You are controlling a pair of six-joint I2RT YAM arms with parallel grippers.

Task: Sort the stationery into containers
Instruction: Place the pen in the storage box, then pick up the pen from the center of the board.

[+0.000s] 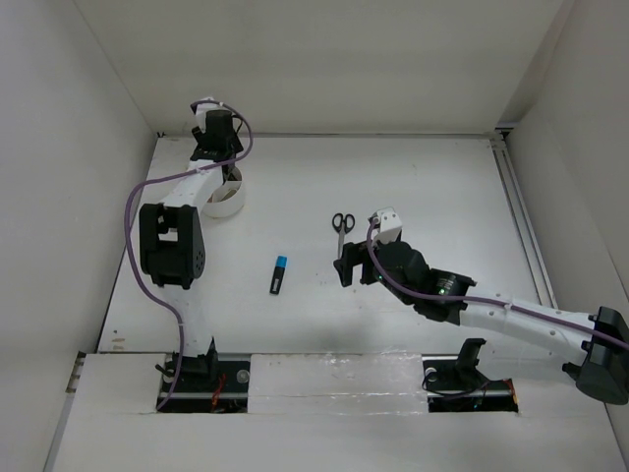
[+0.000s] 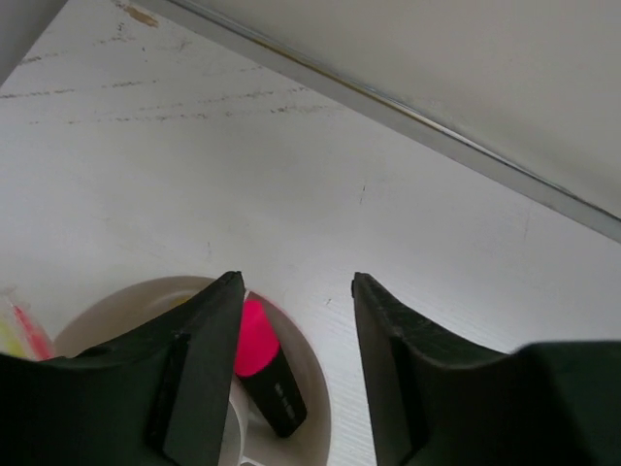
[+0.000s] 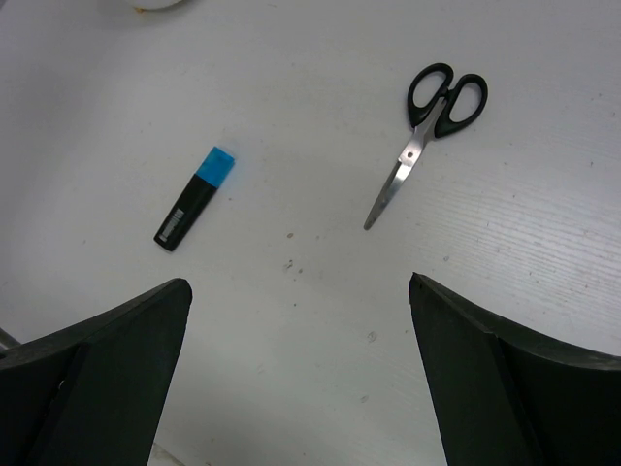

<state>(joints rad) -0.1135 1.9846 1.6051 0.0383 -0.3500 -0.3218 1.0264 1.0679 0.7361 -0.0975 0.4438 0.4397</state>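
The round white bowl [image 1: 228,202] stands at the far left. In the left wrist view its rim [image 2: 315,388] holds the pink-capped black highlighter [image 2: 260,361]; yellow and pink pen ends [image 2: 15,335] show at the left edge. My left gripper [image 1: 216,147] hovers open and empty above the bowl [image 2: 296,282]. The blue-capped highlighter [image 1: 279,274] [image 3: 194,199] and the black-handled scissors [image 1: 341,224] [image 3: 427,136] lie on the table at mid-table. My right gripper [image 1: 346,264] is open and empty above the table, just near of them [image 3: 301,286]. The tan block is out of view.
White walls close the table on the left, back and right; a metal rail [image 1: 516,211] runs along the right edge. The back wall joint [image 2: 408,116] is close beyond the bowl.
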